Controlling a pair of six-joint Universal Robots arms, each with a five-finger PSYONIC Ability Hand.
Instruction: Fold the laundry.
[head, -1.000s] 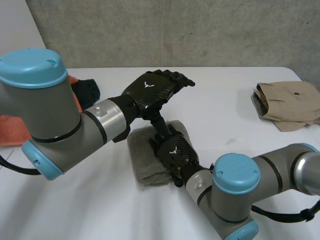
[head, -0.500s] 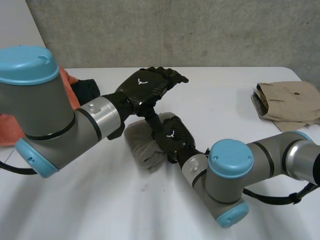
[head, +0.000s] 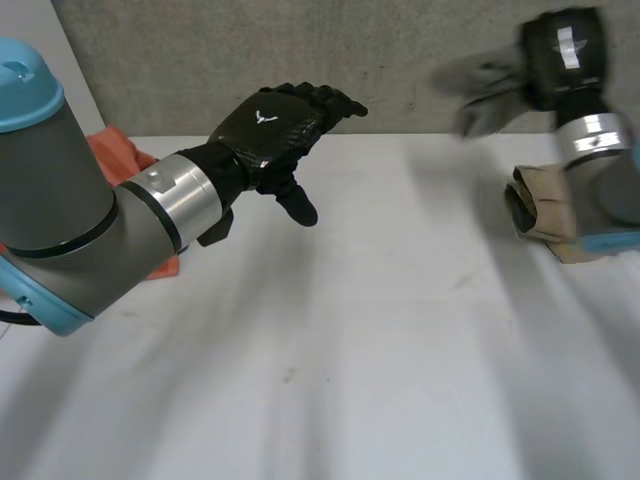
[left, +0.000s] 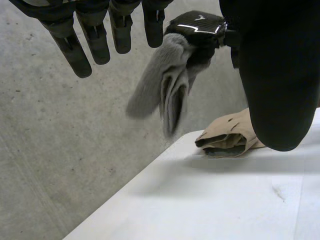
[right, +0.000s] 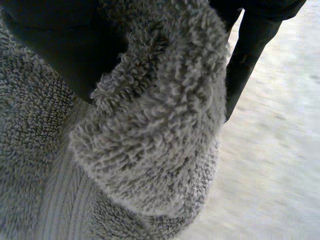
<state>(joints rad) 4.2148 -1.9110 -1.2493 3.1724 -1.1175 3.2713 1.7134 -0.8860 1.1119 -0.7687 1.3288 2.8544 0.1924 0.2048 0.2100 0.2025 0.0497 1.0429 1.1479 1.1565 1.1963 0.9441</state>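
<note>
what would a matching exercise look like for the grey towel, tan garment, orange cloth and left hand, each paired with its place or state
Things:
1. grey towel
2. tan garment
3. orange cloth
4. left hand

Places or states:
A. lying folded at the robot's far right
B. open, holding nothing
C. gripped in the right hand, up in the air
D. at the robot's far left

Pairs: 1-C, 2-A, 3-D, 4-B
</note>
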